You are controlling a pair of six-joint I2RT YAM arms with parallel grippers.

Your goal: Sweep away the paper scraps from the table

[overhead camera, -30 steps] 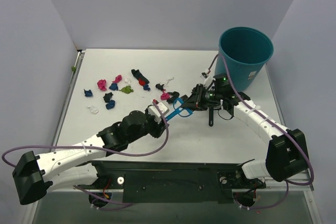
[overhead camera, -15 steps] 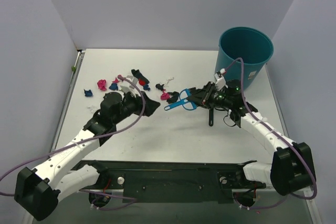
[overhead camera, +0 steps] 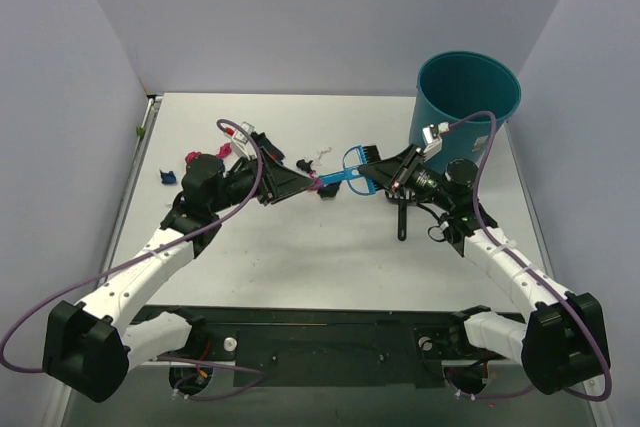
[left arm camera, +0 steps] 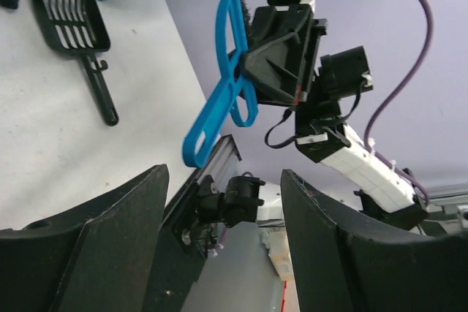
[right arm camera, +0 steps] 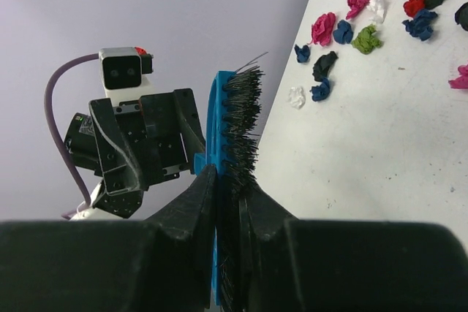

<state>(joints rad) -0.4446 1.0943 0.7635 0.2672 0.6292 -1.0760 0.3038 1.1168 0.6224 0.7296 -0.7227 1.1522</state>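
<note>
Handover: right gripper (right arm camera: 227,184) clamps blue brush (right arm camera: 225,111) head; spread-fingered left gripper (left arm camera: 223,180), at nine o'clock, should centre on its handle before closing.

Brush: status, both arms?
Right gripper shut on blue brush, held off the table. Left gripper open, facing its handle, not touching. Paper scraps unswept. Scoop lies flat, untouched; nothing blocking.

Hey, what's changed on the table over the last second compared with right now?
The left arm rose and turned, and the left gripper now hangs open, facing the brush handle. The right gripper, shut on the blue brush, raised it higher. The black scoop, teal bin and visible paper scraps stayed put.
</note>
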